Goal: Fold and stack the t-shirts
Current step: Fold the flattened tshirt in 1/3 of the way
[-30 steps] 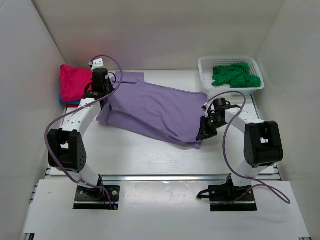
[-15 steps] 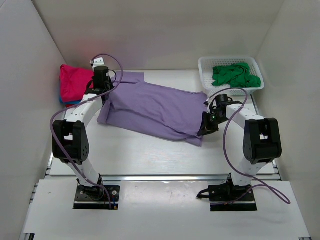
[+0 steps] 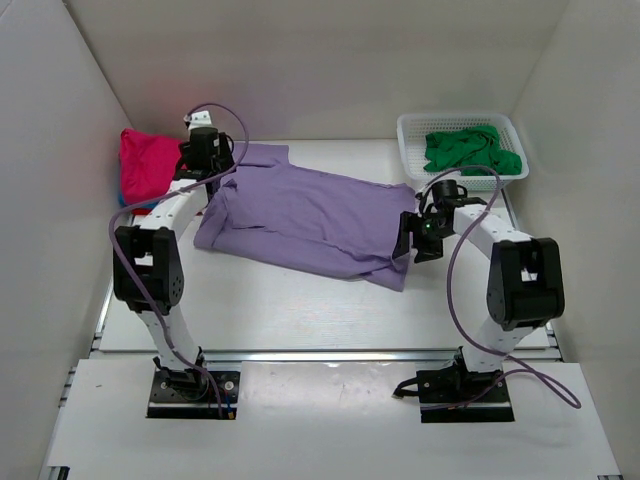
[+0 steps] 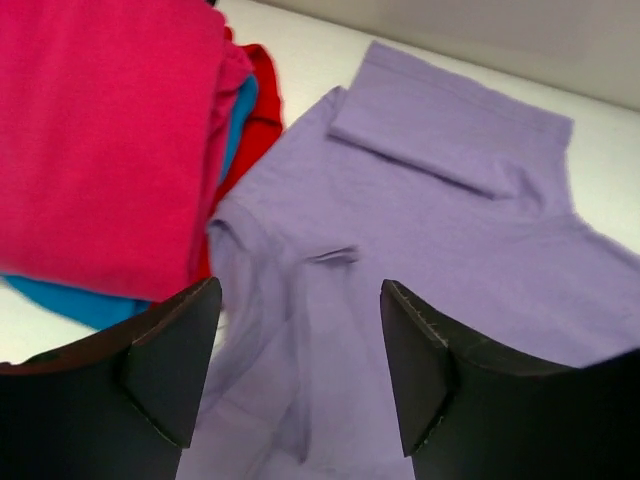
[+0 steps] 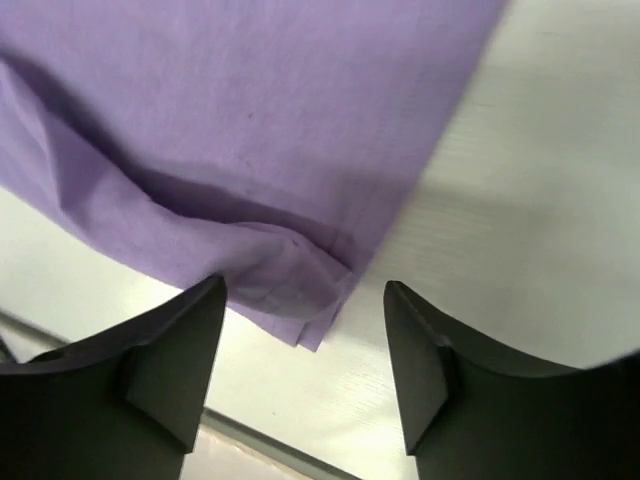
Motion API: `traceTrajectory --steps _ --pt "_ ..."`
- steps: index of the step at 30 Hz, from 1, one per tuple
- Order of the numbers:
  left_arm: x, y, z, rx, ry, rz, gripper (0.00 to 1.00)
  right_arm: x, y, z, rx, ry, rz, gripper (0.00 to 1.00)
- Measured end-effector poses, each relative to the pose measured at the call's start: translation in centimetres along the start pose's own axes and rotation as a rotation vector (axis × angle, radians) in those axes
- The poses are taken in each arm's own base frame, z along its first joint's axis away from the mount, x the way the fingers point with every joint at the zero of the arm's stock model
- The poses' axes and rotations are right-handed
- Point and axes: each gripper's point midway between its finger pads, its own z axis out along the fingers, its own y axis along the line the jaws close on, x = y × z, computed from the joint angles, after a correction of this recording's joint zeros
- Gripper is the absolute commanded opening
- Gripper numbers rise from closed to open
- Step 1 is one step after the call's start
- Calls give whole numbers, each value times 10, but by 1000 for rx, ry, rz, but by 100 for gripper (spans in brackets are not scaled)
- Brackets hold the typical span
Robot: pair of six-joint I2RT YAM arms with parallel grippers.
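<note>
1. Right fingers (image 5: 170,370): spread wide, holding nothing, over the near-right hem corner of the lilac t-shirt (image 3: 300,215).
2. Lilac t-shirt: lies spread on the tabletop (image 3: 300,310).
3. Left fingers (image 4: 165,360): spread wide, empty, over its far-left shoulder, beside the folded magenta t-shirt (image 4: 100,130).
4. Green t-shirt (image 3: 470,150): in the basket (image 3: 408,150), far right.

A lab test booth: plain white walls (image 3: 300,70) stand beyond and to either side of the jaws, over a white table (image 3: 280,310), with bolted base plates (image 3: 195,392) and looping purple cables (image 3: 449,285).
</note>
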Motion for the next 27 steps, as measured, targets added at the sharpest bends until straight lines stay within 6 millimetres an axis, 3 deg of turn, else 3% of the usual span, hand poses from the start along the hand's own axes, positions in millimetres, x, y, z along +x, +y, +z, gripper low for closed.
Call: traceTrajectory --steps 3,6,9,12,17,21,24,27 --pt "-2 15 -10 -21 22 16 69 -9 -1 -16 48 -76 5 62" --pt "0 35 -37 -55 55 58 65 -13 2 -38 78 -164 14 60" --pt "11 50 -71 -80 84 95 61 -4 6 -50 95 -217 32 57" --pt "38 64 -95 -106 136 132 63 21 19 -41 98 -198 37 56" --pt "105 74 -94 -142 315 201 67 62 38 -17 85 -118 44 54" --pt "147 77 -90 -161 416 206 62 76 41 -9 87 -108 79 54" --pt "162 78 -91 -169 444 197 61 75 43 -9 78 -127 101 54" --pt "166 71 -89 -161 442 191 59 71 45 -9 71 -143 112 54"
